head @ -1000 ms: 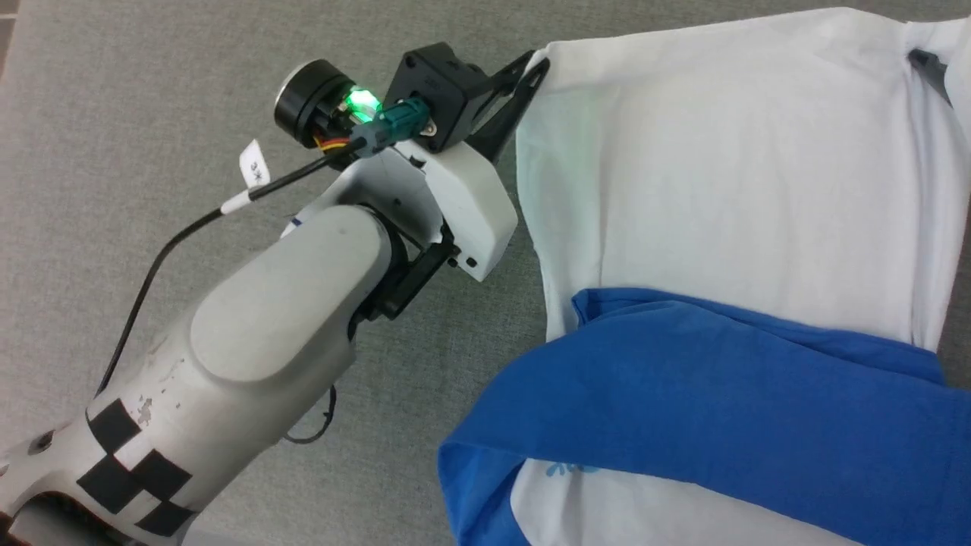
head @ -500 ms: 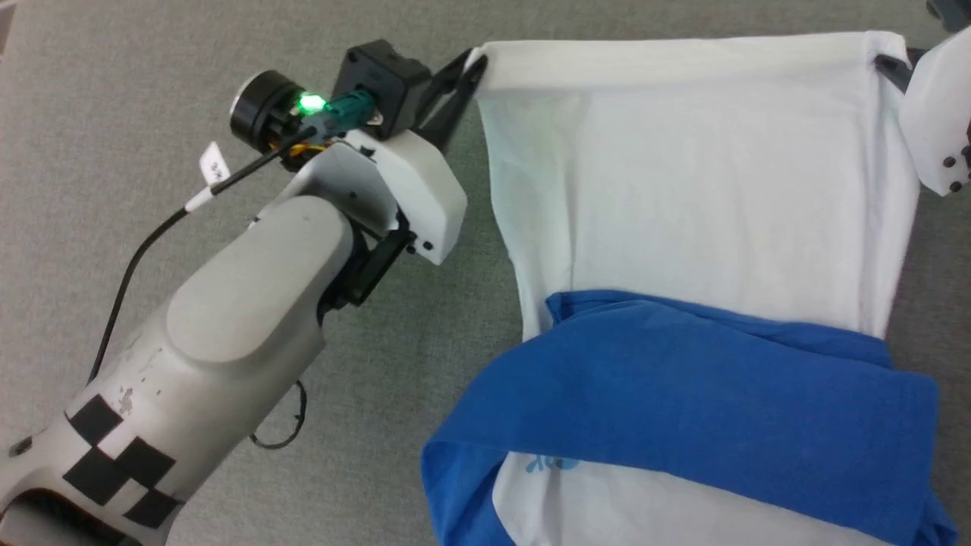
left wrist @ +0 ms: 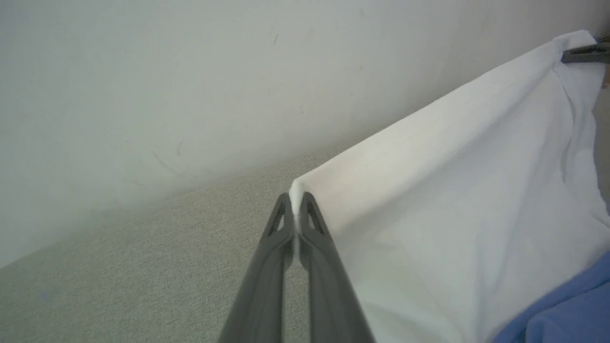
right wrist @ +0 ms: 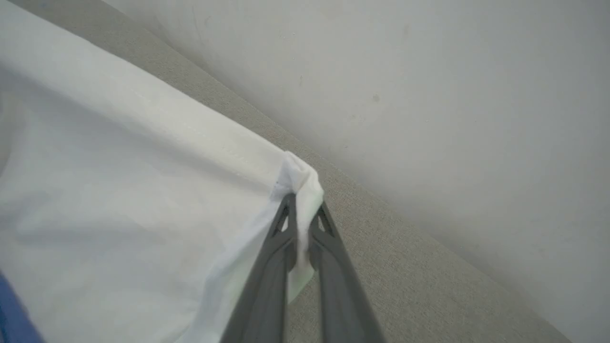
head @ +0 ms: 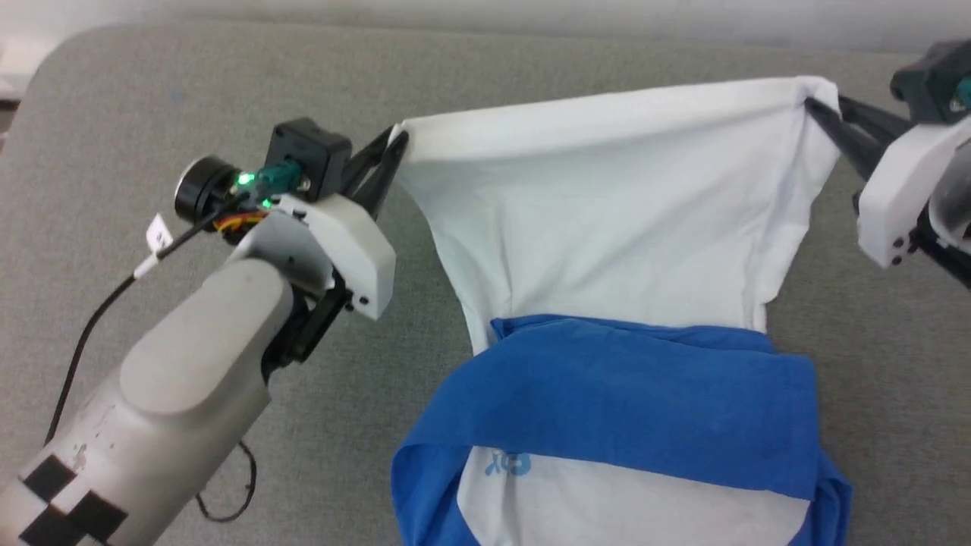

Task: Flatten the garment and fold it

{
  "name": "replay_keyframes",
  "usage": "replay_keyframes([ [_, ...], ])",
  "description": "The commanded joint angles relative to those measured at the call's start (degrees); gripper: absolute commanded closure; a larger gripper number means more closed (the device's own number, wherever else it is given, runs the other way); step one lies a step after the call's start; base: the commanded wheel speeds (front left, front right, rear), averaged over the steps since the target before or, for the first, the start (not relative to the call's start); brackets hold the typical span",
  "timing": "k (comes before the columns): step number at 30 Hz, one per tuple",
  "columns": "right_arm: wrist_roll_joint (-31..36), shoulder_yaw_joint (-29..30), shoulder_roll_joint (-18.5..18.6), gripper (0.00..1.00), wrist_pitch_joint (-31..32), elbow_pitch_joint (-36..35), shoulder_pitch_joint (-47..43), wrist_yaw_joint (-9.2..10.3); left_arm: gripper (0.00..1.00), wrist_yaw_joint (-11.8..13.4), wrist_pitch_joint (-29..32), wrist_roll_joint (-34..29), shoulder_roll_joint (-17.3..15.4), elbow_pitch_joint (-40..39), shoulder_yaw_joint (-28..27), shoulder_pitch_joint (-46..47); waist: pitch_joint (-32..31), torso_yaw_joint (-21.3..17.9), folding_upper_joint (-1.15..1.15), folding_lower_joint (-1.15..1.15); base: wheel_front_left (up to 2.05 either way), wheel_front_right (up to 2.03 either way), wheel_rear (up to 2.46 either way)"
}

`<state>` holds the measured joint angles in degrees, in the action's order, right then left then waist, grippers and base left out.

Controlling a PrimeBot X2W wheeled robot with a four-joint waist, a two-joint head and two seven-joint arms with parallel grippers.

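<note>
Left hand [head: 397, 142] clamped shut, right hand [head: 813, 108] clamped shut

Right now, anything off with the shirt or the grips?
The blue sleeve lies crosswise over the white shirt, not spread flat. The right gripper has its corner bunched into a wad; the left gripper pinches its corner cleanly.

I read the garment [head: 607, 243] as soft matt cloth (lightly creased); the worktop [head: 136, 98] looks rough grey woven fabric.
</note>
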<state>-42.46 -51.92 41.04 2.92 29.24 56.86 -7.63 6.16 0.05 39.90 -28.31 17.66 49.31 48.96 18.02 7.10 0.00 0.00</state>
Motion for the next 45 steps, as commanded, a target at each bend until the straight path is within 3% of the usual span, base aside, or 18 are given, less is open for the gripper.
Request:
replay_keyframes([
  [1,-0.6,0.9,0.5,1.0,-0.9,-0.9,-2.2,0.14,1.0,0.7,0.1,0.4,-1.1,-1.1,-0.1,-1.8,-6.1,-3.4,0.0,0.0,0.0,0.0,0.0],
  [12,-0.7,9.5,3.1,1.0,-0.1,-13.2,-22.3,0.14,1.0,5.5,5.1,3.1,-10.3,-17.3,2.0,-15.9,-14.7,-3.1,0.0,0.0,0.0,0.0,0.0],
  [19,-1.1,16.4,5.7,1.0,6.8,-24.3,-38.2,0.14,1.0,9.1,9.4,6.7,-17.0,-28.1,4.6,-27.1,-17.2,-2.3,0.0,0.0,0.0,0.0,0.0],
  [24,-1.7,19.8,7.4,1.0,14.7,-31.2,-48.6,0.14,1.0,9.4,12.5,9.6,-19.1,-31.8,7.2,-32.4,-17.3,-1.5,0.0,0.0,0.0,0.0,0.0],
  [31,-3.7,22.7,8.1,1.0,26.1,-36.7,-57.2,0.14,1.0,6.1,16.4,10.4,-18.3,-29.8,11.5,-33.8,-16.8,-1.1,0.0,0.0,0.0,0.0,0.0],
  [45,-1.9,19.7,5.6,1.0,38.0,-36.6,-59.4,0.14,1.0,-0.7,17.5,6.1,-10.1,-16.1,17.7,-30.1,-12.8,-1.4,0.0,0.0,0.0,0.0,0.0],
])
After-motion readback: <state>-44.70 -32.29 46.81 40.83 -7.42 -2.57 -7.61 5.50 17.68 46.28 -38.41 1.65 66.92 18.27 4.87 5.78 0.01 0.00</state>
